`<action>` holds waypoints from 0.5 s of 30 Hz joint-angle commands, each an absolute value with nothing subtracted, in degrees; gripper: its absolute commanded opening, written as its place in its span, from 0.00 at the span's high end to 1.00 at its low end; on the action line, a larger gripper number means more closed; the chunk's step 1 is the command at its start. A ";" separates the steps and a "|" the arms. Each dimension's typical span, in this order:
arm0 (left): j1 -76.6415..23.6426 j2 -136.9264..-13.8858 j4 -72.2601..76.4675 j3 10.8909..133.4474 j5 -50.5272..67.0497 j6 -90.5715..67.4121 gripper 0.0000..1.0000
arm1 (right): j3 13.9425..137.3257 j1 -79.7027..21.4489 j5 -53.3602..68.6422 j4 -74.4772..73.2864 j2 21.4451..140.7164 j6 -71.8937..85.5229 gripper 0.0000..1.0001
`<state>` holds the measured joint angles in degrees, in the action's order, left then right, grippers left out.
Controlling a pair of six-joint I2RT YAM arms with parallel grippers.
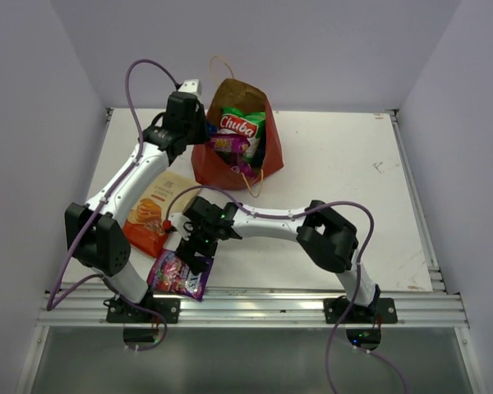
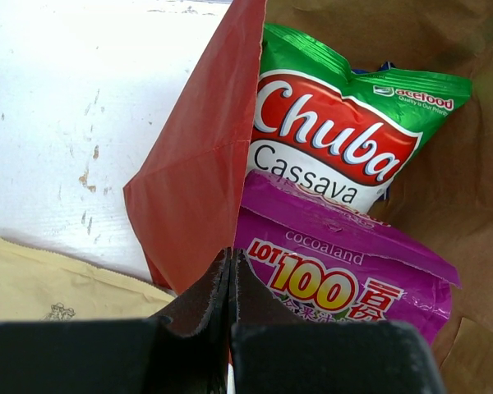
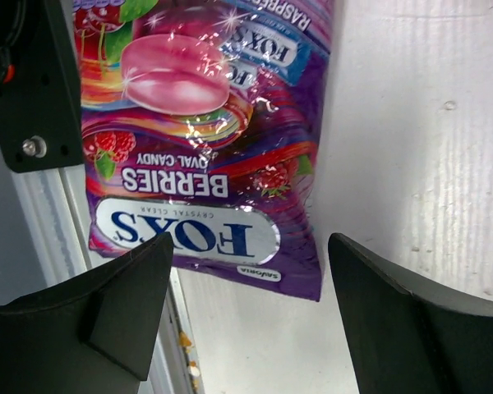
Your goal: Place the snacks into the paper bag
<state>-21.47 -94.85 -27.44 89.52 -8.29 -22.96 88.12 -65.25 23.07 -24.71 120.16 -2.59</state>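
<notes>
The reddish-brown paper bag [image 1: 230,168] stands open at the back middle of the table. My left gripper [image 1: 200,131] is shut on the bag's left wall [image 2: 201,164], its jaws [image 2: 230,256] pressed together on the edge. Inside lie the green-white Chuba packet [image 2: 337,139] and a purple candy pack [image 2: 345,275]; a sliver of blue shows behind the Chuba. The beige-orange chips packet [image 1: 152,213] lies flat on the table left of centre. The second purple candy pack [image 1: 178,275] [image 3: 197,139] lies at the near edge. My right gripper [image 1: 195,250] [image 3: 251,312] is open just above its end.
A metal rail [image 1: 263,305] runs along the table's near edge, and the candy pack partly overhangs it. The left arm's black base bracket [image 3: 33,82] sits right beside that pack. Walls close in the left, back and right sides.
</notes>
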 commanded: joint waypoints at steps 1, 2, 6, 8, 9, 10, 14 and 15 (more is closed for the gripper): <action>-21.53 -91.41 -25.75 89.12 -9.23 -21.62 1.00 | 88.07 -66.35 18.99 -21.18 119.79 -2.90 0.20; -21.53 -91.41 -25.66 89.12 -9.14 -21.62 1.00 | 87.63 -66.53 18.55 -21.09 119.88 -2.99 0.20; -21.45 -91.32 -25.31 88.68 -9.05 -21.36 1.00 | 86.14 -67.76 17.41 -19.69 120.85 -2.46 0.21; -21.45 -91.32 -25.22 88.59 -8.97 -21.36 1.00 | 85.09 -68.81 16.96 -19.51 121.64 -2.29 0.22; -21.18 -91.23 -25.14 88.51 -8.96 -21.18 1.00 | 84.73 -69.43 16.61 -19.34 121.90 -2.20 0.23; -21.18 -91.32 -25.22 88.42 -8.79 -21.27 1.00 | 84.20 -69.52 16.44 -19.16 122.08 -1.94 0.26; -20.31 -91.32 -24.70 88.42 -8.09 -21.09 1.00 | 82.97 -69.79 15.47 -20.12 123.22 -0.53 0.72; -20.13 -91.32 -24.52 88.42 -7.82 -21.09 1.00 | 82.79 -69.79 14.69 -20.30 122.96 -0.61 0.87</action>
